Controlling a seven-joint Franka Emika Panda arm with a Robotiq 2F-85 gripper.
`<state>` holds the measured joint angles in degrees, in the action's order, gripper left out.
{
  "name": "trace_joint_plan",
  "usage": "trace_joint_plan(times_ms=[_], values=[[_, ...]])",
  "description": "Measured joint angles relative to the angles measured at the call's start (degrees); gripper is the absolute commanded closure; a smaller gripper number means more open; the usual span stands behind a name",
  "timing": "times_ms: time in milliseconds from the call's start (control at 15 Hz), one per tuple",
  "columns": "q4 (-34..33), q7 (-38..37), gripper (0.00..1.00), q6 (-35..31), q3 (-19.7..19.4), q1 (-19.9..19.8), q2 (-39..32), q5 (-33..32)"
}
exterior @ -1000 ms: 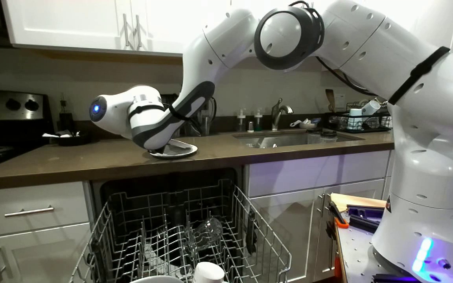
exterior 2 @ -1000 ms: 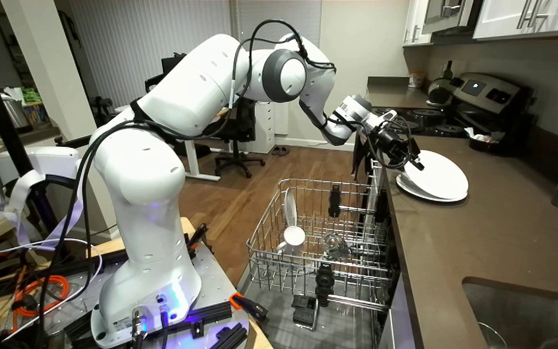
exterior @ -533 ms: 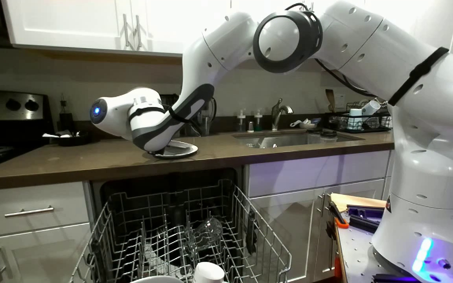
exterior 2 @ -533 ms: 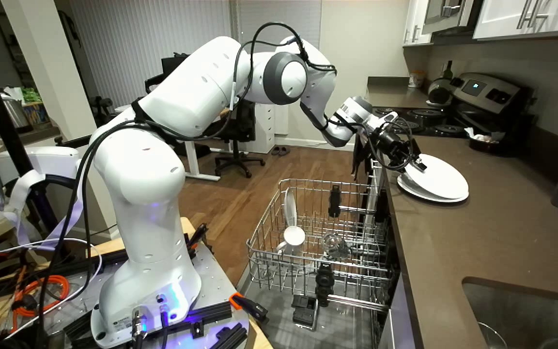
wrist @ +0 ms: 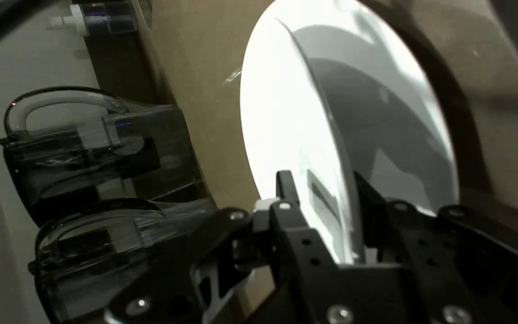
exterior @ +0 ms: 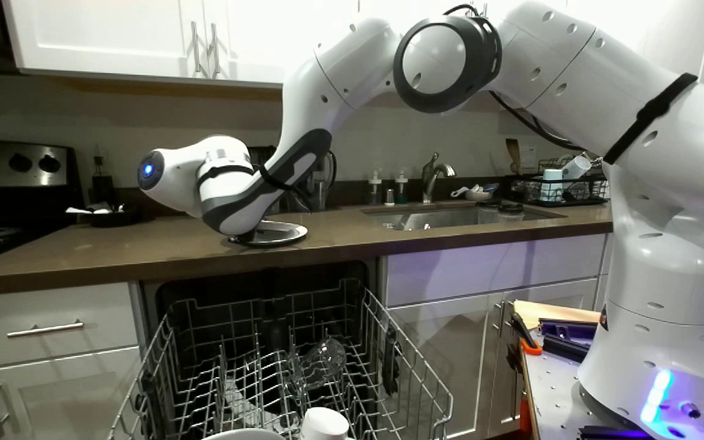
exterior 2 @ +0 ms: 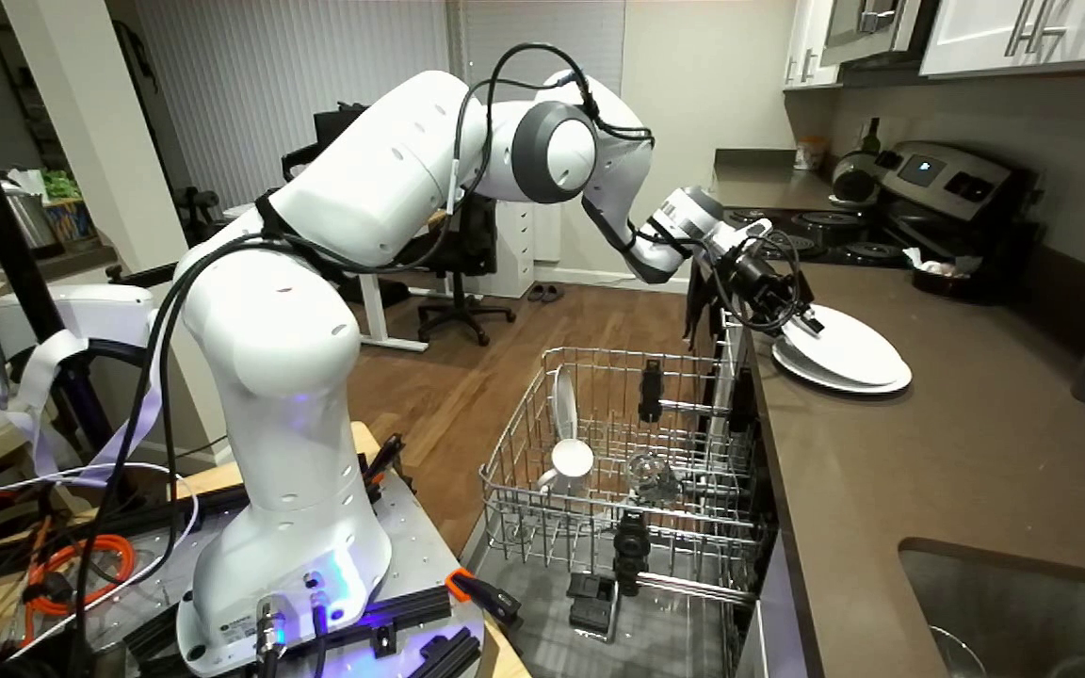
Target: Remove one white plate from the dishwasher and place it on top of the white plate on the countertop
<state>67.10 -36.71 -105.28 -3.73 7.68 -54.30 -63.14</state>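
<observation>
1. The arm point(exterior 2: 569, 151) is the only one, so there is no question of which is nearer. Going left to right in an exterior view, it reaches past the dishwasher rack point(exterior 2: 599, 352) to the table point(exterior 2: 1023, 443).
2. Inside it, a rack plate point(exterior 2: 564, 405) stands on edge, a mug point(exterior 2: 573, 460) just beside it, a clear glass point(exterior 2: 651, 476) further right. None seems needed for this job.
3. The tool point(wrist: 324, 185) is at the table's dishwasher-side edge. Its fingers point(wrist: 287, 189) stand apart, one either side of the raised rim of the upper plate point(exterior 2: 849, 348). The wrist view shows plate face between the left-hand finger and the rim; judged not clamped. Contact with the right-hand finger is hidden.
4. Key relation: the upper plate slopes down and rightward from the tool. It is round, no long axis; the line that matters runs from the raised rim to the far side, which appears to rest on the lower plate point(wrist: 389, 108). The right-hand finger enters the shadowed wedge between the plates.
5. The lower plate sits flat on the table, mostly covered.
6. Judgement: release step, nearly done. Next, back the tool out along that line so the rim drops. Risk: the under-finger drags the upper plate off-centre.
</observation>
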Motion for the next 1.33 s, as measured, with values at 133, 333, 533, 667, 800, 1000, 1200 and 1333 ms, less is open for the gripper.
trace_joint_plan(times_ms=[133, 333, 533, 667, 800, 1000, 1200, 1333], values=[[0.0, 1.3, 0.6, -0.1, 0.0, 0.0, 0.0, 1.1], [0.0, 3.0, 0.57, -0.3, 0.0, 0.0, 0.0, 3.1], [-0.2, 4.7, 0.54, -0.8, -0.1, 0.0, 0.3, 4.8], [-0.5, 5.4, 0.51, -1.0, -0.1, 0.0, 0.4, 5.7], [-0.8, 5.9, 0.48, -1.0, -0.3, 0.0, 0.4, 6.4], [-0.9, 6.1, 0.46, -1.0, -0.4, 0.0, 0.5, 6.7], [-0.9, 6.4, 0.44, -1.1, -0.6, -0.1, 0.6, 7.3], [-0.9, 7.0, 0.39, -1.4, -0.7, -0.1, 0.7, 7.8]])
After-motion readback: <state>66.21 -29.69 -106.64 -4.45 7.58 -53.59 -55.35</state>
